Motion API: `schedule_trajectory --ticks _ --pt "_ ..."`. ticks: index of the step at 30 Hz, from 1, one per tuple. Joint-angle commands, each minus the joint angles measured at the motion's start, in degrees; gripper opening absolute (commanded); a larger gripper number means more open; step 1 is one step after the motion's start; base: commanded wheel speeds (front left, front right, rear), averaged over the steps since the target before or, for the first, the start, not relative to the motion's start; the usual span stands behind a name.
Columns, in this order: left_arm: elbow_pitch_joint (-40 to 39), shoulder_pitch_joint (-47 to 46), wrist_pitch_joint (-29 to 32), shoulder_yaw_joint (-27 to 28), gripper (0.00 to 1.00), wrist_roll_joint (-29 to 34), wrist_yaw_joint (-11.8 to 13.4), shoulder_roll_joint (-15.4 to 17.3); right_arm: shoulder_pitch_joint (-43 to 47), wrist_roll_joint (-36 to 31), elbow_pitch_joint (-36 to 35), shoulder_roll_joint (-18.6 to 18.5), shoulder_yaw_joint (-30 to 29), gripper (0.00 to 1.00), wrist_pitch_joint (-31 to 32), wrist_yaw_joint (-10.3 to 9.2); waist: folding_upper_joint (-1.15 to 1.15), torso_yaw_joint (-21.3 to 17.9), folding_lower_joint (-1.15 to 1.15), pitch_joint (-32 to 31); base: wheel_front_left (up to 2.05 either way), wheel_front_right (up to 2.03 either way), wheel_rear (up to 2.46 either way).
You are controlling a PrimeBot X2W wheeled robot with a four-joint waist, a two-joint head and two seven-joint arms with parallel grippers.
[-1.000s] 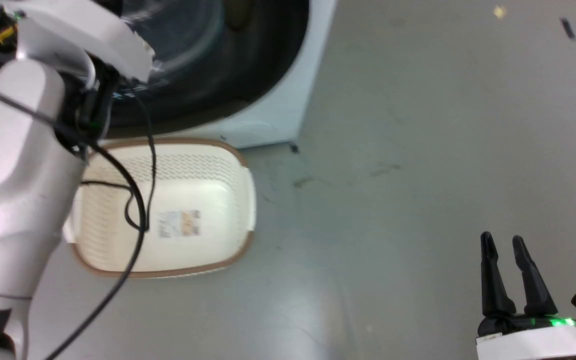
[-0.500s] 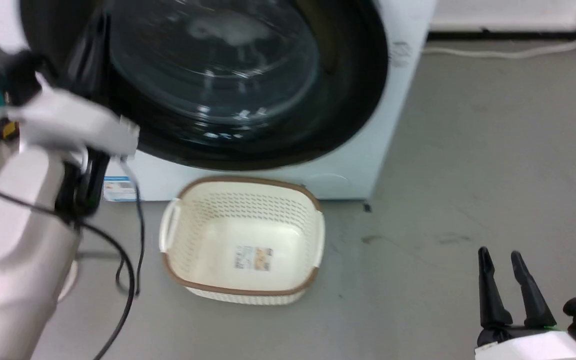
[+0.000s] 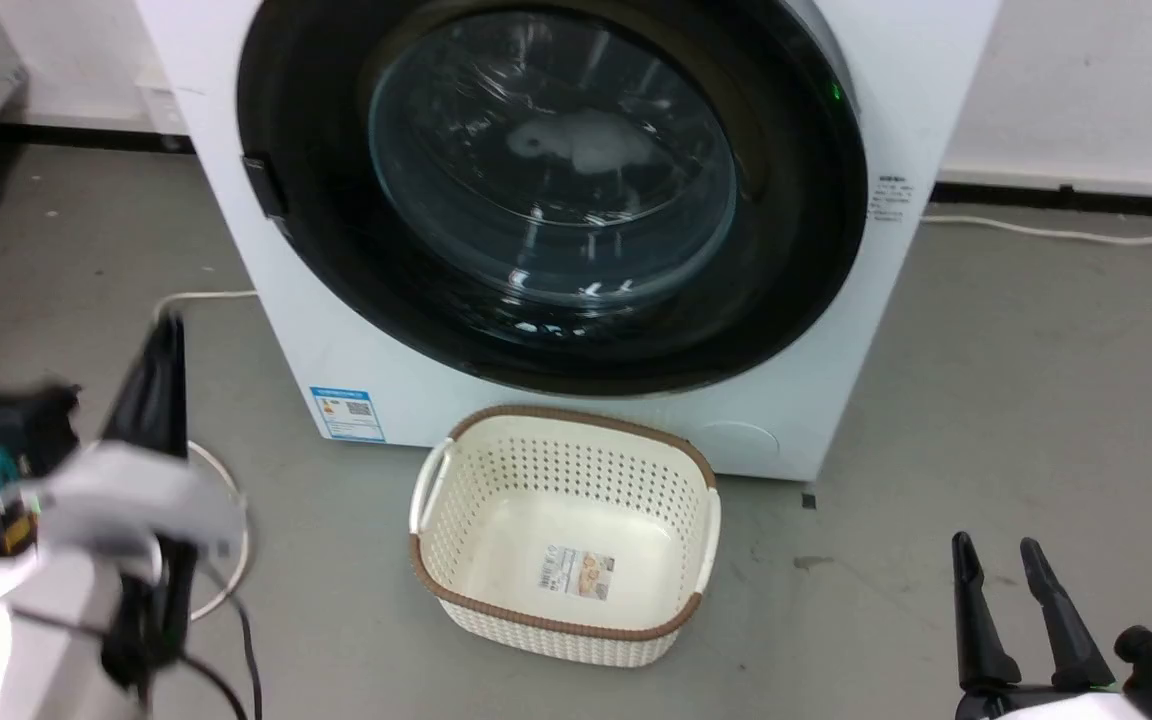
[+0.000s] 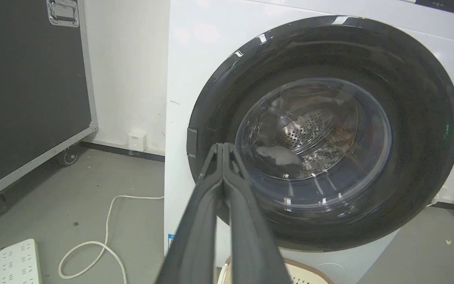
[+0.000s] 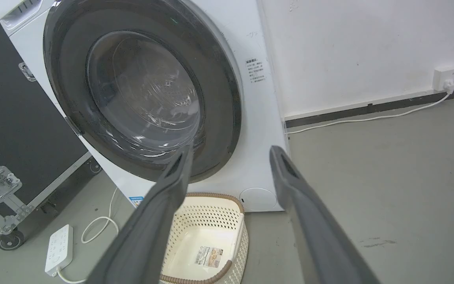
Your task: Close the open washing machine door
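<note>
In front of the washer (image 3: 336,350), the washing machine door (image 3: 551,180) now sits flat against the white front. Its black rim looks flush all the way round from my head and both wrist views, and the steel drum (image 4: 309,130) only shows through the glass. A second ago my left arm (image 3: 126,500) was up over that door. Now it's dropped back low on the left, and my left tool (image 4: 223,146) has its fingers pressed together on nothing, well clear of the machine. My head tilted up too, so the whole view shifted, but the basket (image 3: 556,635) on the floor (image 3: 986,380) didn't go anywhere. My right tool (image 3: 994,545) hangs low on the right, fingers spread, empty. My read: push done, door shut, though I can't tell if the latch actually clicked
</note>
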Motion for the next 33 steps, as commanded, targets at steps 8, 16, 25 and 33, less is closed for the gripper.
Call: schedule_trajectory --ticks 8,16,25,33 --pt "-2.29 10.36 0.2 -0.1 0.0 0.65 2.95 0.61 1.53 -6.42 -0.03 0.0 -0.54 1.0 -0.25 0.06 0.0 1.76 0.01 -1.2 0.0 0.0 0.0" --pt "-3.88 14.99 2.11 -1.96 0.0 0.48 3.22 1.34 2.43 -6.54 0.1 0.0 -0.88 1.0 -0.25 0.06 0.0 2.1 0.01 -1.51 0.0 0.0 0.0" --pt "-6.91 17.42 1.44 -2.14 1.0 0.69 3.46 1.39 2.53 -6.13 0.56 0.0 -0.58 1.0 -0.25 0.06 0.0 1.76 0.01 -1.46 0.0 0.0 0.0" --pt "-10.56 19.32 0.03 0.1 1.0 2.85 4.83 0.67 1.85 -7.79 0.86 0.0 -1.11 0.44 1.71 0.06 0.0 2.01 0.01 -0.74 0.0 0.0 0.0"
